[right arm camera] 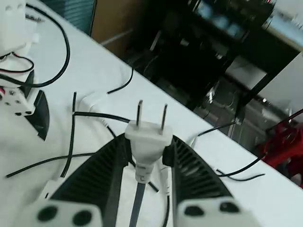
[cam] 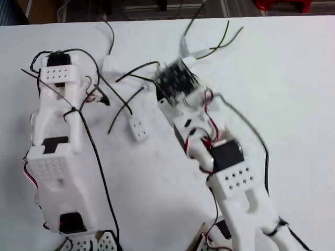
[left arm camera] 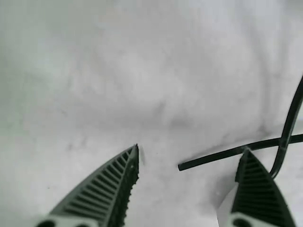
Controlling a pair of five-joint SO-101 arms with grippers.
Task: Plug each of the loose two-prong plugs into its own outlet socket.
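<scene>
Above the white table (cam: 293, 104), the right gripper (right arm camera: 147, 142) clamps a white plastic two-prong plug (right arm camera: 147, 128), carrying it; the left gripper (left arm camera: 190, 152) gapes wide. Next, probably: aligning it with the white rectangular socket block (cam: 137, 127).

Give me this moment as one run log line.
right gripper: shut on white plug, prongs free | left gripper: open above table, beside black cable | outlet socket: nothing plugged in
</scene>
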